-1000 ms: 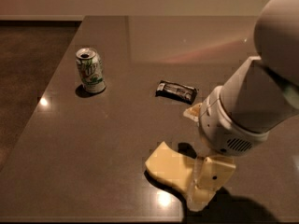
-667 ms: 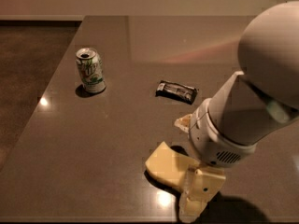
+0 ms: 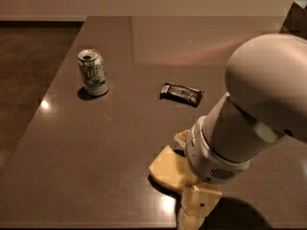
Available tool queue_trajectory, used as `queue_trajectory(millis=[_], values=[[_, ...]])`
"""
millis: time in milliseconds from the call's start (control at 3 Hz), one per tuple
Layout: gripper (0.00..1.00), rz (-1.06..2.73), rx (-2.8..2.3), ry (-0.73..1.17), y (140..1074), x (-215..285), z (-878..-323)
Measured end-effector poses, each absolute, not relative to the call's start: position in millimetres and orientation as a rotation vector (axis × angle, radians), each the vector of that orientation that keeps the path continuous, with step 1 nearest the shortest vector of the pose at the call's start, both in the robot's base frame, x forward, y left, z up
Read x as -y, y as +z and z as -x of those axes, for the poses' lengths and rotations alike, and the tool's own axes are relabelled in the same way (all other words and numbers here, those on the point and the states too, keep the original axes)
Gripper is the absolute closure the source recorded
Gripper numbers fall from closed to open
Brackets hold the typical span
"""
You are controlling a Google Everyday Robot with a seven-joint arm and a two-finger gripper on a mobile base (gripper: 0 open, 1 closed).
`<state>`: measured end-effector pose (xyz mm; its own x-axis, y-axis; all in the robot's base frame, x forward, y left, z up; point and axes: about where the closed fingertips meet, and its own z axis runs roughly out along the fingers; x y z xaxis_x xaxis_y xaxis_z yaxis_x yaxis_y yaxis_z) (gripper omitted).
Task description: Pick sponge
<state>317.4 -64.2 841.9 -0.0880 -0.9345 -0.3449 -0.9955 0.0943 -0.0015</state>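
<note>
Compared with a second ago, the white, rounded robot arm (image 3: 225,147) sits lower and further to the left. Its cream-coloured gripper (image 3: 196,209) is now closer to the near edge of the dark brown worktop (image 3: 96,152), pressed down at the right near end of the pale yellow foam sponge (image 3: 167,169). The wrist covers more of the sponge than before, while the sponge itself lies where it did, flat on the worktop. This reads as the closing stretch of the approach: the gripper is at the sponge, but nothing shows it lifted yet. The jaws are still wide apart, not clamped on the foam.

The sponge is near the front of the worktop, right of centre. It looks like a thin, soft slab with a curved left edge, and a small pale tip peeks out on the far side of the wrist.

The black rectangular snack-bar wrapper (image 3: 181,94) and the green-and-white soda can (image 3: 93,73) stand well apart from it, further back.
</note>
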Motion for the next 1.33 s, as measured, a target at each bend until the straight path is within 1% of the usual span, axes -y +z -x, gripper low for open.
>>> queue_trajectory(millis=[667, 1333], values=[[0.47, 1.884, -2.182, 0.302, 843.8, 78.4, -335.8], [0.94, 1.816, -2.202, 0.301, 890.0, 91.2, -366.0]])
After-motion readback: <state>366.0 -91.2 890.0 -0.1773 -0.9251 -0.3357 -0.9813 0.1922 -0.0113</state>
